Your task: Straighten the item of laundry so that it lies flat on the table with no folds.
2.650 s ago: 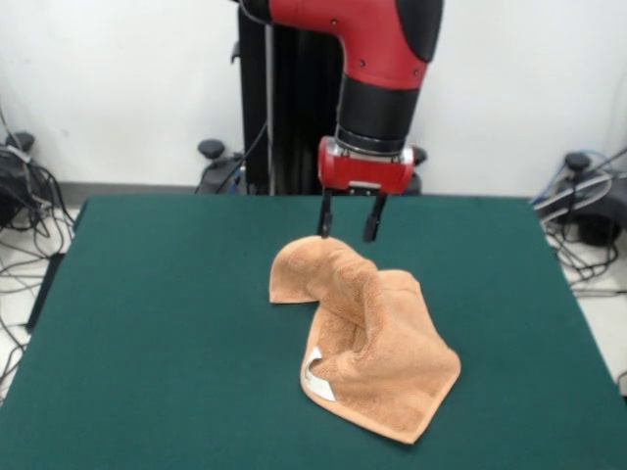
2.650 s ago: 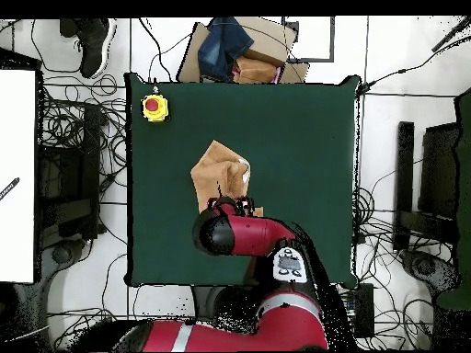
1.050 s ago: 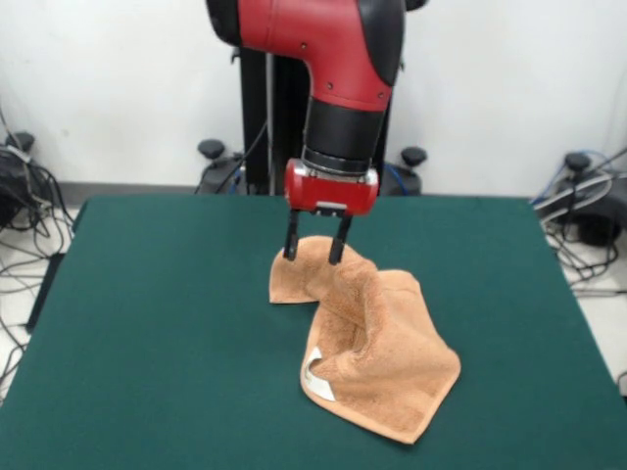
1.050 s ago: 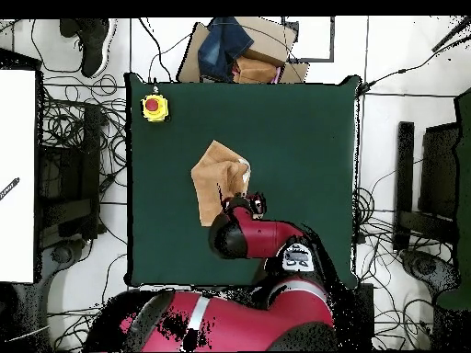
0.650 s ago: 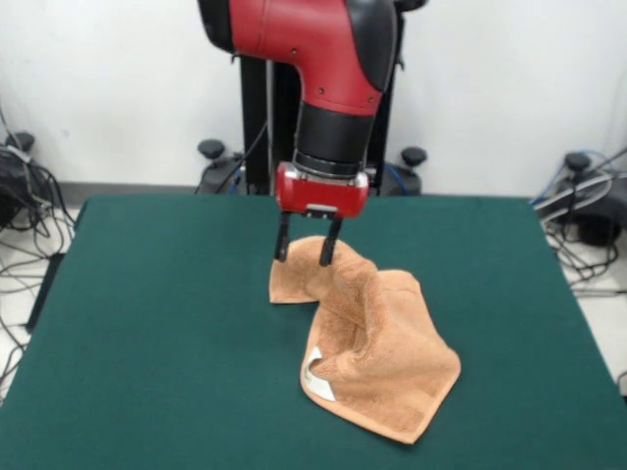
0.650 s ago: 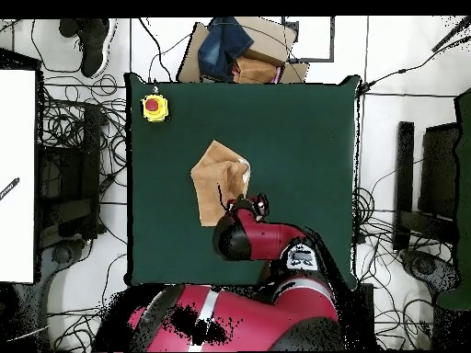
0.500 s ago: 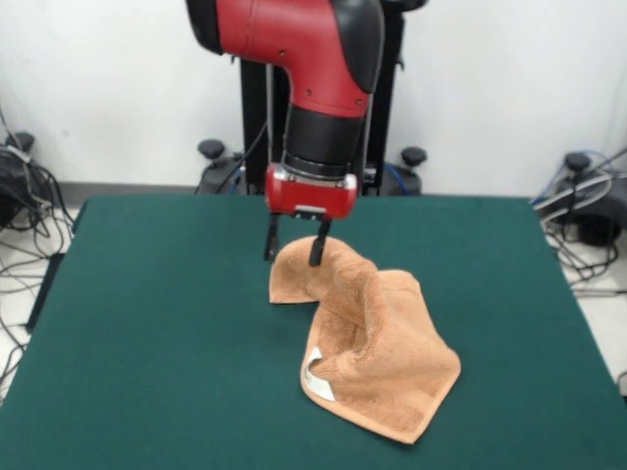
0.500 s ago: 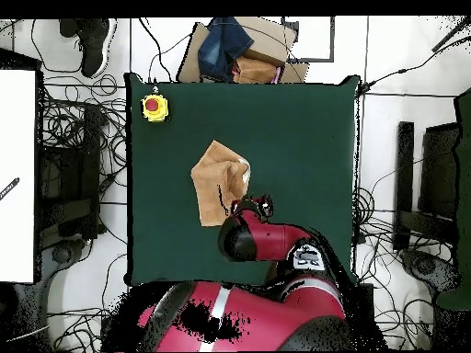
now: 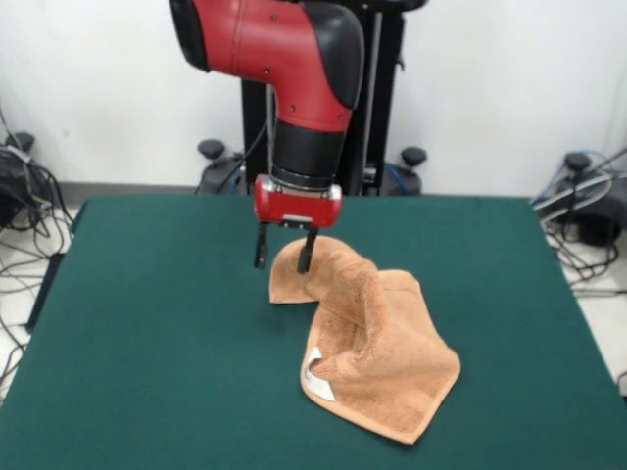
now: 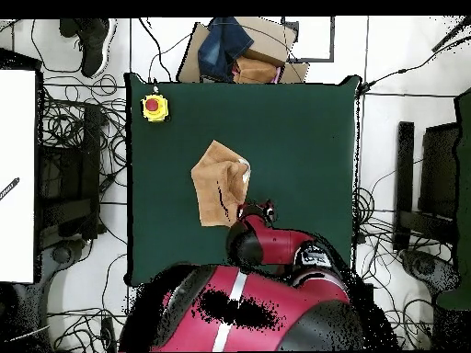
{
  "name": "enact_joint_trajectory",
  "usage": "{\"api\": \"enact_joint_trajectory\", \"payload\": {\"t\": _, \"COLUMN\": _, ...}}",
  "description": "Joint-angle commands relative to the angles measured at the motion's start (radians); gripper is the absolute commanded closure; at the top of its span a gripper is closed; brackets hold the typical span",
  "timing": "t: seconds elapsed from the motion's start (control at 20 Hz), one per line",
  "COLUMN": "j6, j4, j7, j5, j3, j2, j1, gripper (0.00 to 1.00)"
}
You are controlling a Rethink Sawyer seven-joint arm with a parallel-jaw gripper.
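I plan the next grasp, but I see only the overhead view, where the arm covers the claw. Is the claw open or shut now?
Observer: Open. In the front view the claw has its two fingers apart, holding nothing.
Operator: Where is it against the towel?
Observer: At the raised far corner of the towel, one finger in front of the cloth, the other beside its edge.
Operator: Is the towel flat?
Observer: No. A ridge stands up along its middle, above the table.

Gripper (image 9: pixel 281 253) has slid sideways across the towel (image 9: pixel 367 338), off its raised hump. It now hangs, fingers apart, over the towel's far corner.
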Motion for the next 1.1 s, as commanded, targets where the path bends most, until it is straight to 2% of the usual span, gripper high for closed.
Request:
{"api": "enact_joint_trajectory", "payload": {"t": 0.05, "j6": -0.115, "j4": -0.077, "j7": 0.148, "j5": 0.020, "j3": 0.005, "j2": 0.093, "j1": 0.049, "gripper": 0.00}}
{"api": "enact_joint_trajectory", "payload": {"t": 0.45, "j6": -0.115, "j4": -0.083, "j7": 0.142, "j5": 0.037, "j3": 0.001, "j2": 0.097, "j1": 0.064, "gripper": 0.00}}
{"api": "enact_joint_trajectory", "payload": {"t": 1.1, "j6": -0.098, "j4": -0.088, "j7": 0.123, "j5": 0.013, "j3": -0.014, "j2": 0.084, "j1": 0.062, "gripper": 0.00}}
